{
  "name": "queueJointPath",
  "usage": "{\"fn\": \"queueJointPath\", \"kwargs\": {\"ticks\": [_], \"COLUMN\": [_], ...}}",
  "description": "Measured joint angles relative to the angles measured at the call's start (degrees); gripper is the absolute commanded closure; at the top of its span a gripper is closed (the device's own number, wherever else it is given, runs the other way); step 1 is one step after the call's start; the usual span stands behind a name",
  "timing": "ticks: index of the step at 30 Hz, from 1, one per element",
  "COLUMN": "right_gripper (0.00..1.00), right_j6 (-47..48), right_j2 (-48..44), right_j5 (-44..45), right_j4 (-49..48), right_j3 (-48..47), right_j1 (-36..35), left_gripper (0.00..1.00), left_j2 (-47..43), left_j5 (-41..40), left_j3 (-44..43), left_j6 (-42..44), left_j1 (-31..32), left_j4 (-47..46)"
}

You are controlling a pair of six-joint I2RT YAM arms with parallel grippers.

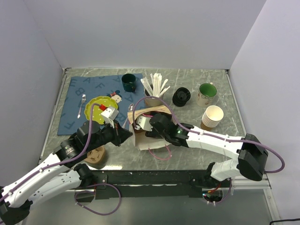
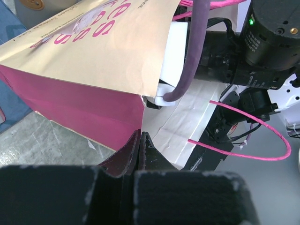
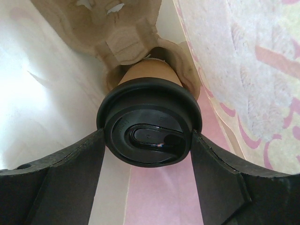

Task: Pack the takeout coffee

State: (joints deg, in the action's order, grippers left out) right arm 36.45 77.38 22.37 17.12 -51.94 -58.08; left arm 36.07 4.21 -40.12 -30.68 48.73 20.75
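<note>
The takeout coffee (image 3: pixel 149 123), a tan cup with a black lid, sits in a socket of a pulp cup carrier (image 3: pixel 126 40) inside the paper bag (image 3: pixel 243 70). My right gripper (image 3: pixel 146 140) is deep in the bag, with both fingers pressed against the sides of the lid. In the top view the bag (image 1: pixel 143 140) stands upright at the table's middle, and the cup is hidden there. My left gripper (image 2: pixel 140 137) is shut on the left edge of the bag's mouth (image 2: pixel 117 126), beside the pink handles (image 2: pixel 262 136).
A stack of lidless paper cups (image 1: pixel 212 117), a stack of black lids (image 1: pixel 181 96), a green-lined mug (image 1: pixel 206 93), a dark mug (image 1: pixel 129 82) and a cup of stirrers (image 1: pixel 154 89) stand behind. A blue mat (image 1: pixel 79 93) with plate (image 1: pixel 96 107) lies left. A brown cardboard piece (image 1: pixel 96 157) sits near the front.
</note>
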Motion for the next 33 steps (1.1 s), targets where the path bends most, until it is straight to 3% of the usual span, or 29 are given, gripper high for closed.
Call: {"fn": "queueJointPath", "kwargs": {"ticks": [33], "right_gripper": [0.33], "right_j6": [-2.56], "right_j2": [2.82], "right_j5": [-0.76], "right_j4": [-3.63], "right_j3": [0.74], "right_j1": [2.12], "left_gripper": [0.99], "left_j2": [-0.46], "left_j5": [-0.63], "left_j3": [0.57], "left_j6": [0.00], "left_j1": [-0.09], "left_j4": [-0.83]}}
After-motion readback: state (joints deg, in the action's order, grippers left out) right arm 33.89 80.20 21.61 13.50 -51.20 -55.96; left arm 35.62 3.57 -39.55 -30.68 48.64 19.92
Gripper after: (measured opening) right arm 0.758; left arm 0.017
